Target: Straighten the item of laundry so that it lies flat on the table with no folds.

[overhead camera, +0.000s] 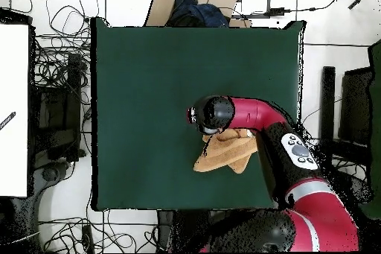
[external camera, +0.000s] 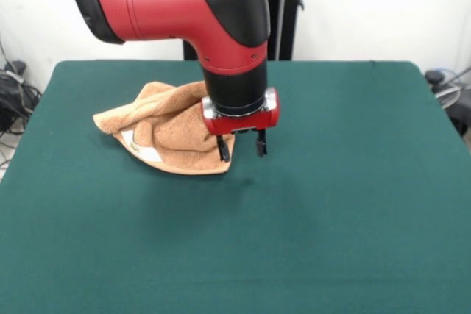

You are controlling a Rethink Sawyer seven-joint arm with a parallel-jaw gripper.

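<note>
The item of laundry [external camera: 165, 131], an orange-tan towel, lies crumpled and folded over itself left of centre on the far half of the green table [external camera: 331, 204], its white label [external camera: 144, 151] facing the front. My gripper [external camera: 241, 149] hangs just above the table at the towel's right edge. It is open, with nothing between its fingers; one fingertip [external camera: 223, 152] stands in front of the towel's right corner. Seen from overhead, the towel [overhead camera: 220, 157] peeks out from under the red arm, which hides the gripper.
Cables [external camera: 15, 93] lie beyond the table's left edge in the front view. Overhead, a cardboard box [overhead camera: 195, 4] holding dark cloth sits past the table's top edge, and tangled wires [overhead camera: 59, 80] run along its left side.
</note>
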